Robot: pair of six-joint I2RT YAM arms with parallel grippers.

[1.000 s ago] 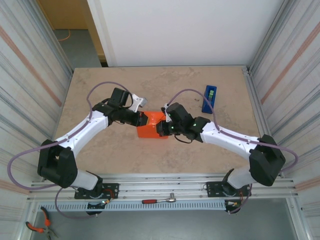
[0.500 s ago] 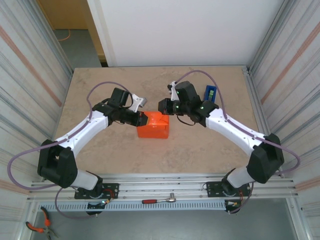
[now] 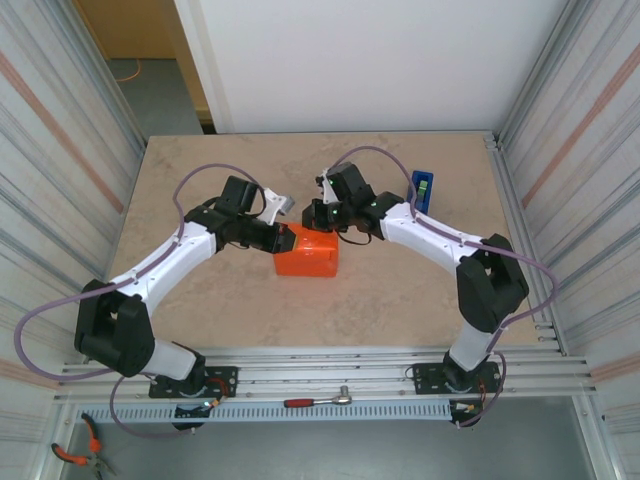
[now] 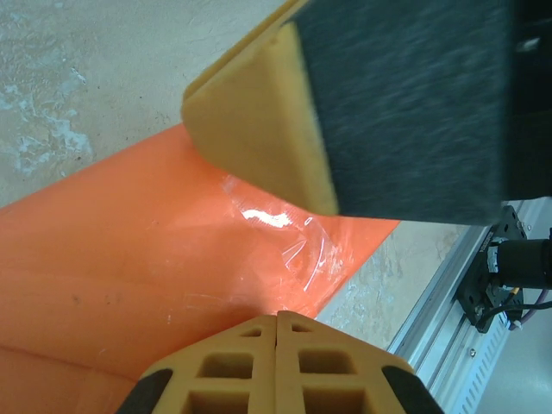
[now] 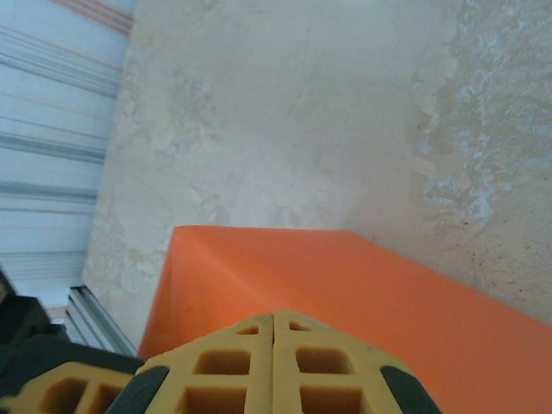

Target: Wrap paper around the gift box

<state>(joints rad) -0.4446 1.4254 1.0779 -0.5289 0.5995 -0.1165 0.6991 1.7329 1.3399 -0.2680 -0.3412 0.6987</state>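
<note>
A narrow blue plastic object (image 3: 424,185) is lying far right on the beige marbled tabletop (image 3: 220,170). A red-handled metal ratchet (image 3: 318,401) is resting on the front aluminium rail (image 3: 400,409), and orange-handled pliers (image 3: 72,455) are lying near the left corner.

Both arms bend inward. The left gripper (image 3: 284,238), jaws together, points toward 3 o'clock. The right gripper (image 3: 318,214), likewise closed, points toward 8 o'clock.

Both arms wear smooth white shells between chunky black joint housings: the left arm (image 3: 160,262) at lower left of the top view, the right arm (image 3: 430,238) at right. A thin purple cable (image 3: 205,168) loops alongside each. In the wrist views the fingers (image 4: 276,366) are mustard yellow, moulded with squarish hollow cells. At upper right of the left wrist view, a dark grey pad (image 4: 405,103) faces another mustard finger.
</note>
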